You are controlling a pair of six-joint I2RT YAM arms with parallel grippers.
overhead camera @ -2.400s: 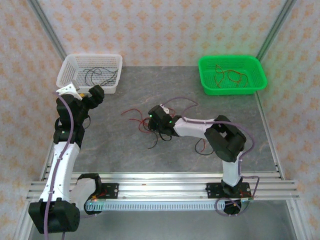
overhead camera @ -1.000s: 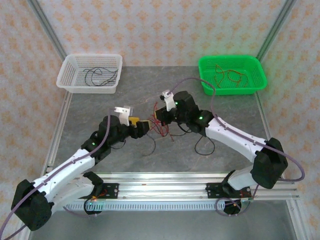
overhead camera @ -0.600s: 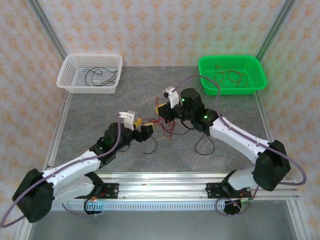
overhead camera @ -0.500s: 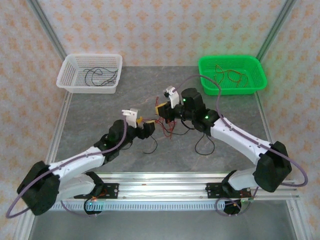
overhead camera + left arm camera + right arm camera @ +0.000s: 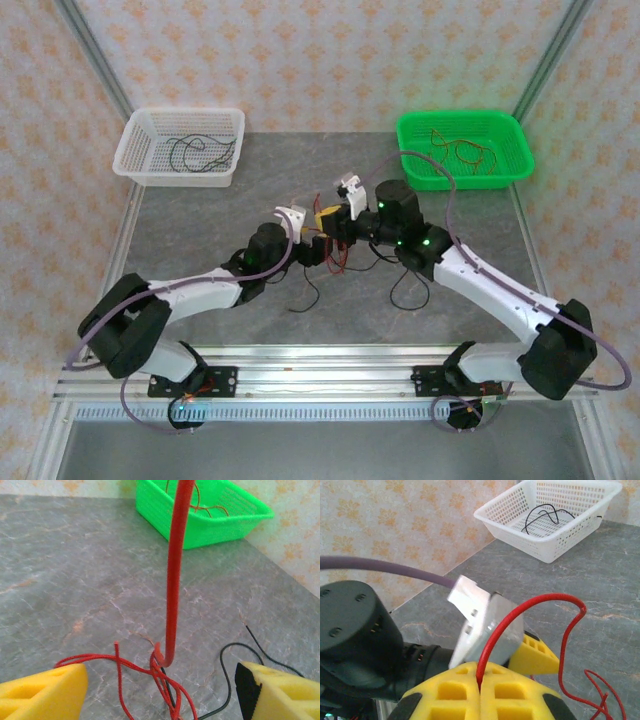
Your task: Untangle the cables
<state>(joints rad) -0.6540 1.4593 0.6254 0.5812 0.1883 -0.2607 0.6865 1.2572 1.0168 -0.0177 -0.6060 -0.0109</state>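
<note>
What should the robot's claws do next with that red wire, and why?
Probably the left claw should close on the red cable. It stands open with that strand hanging between its fingers, while the right claw is shut on the strand higher up. Then both could pull it out of the tangle.
</note>
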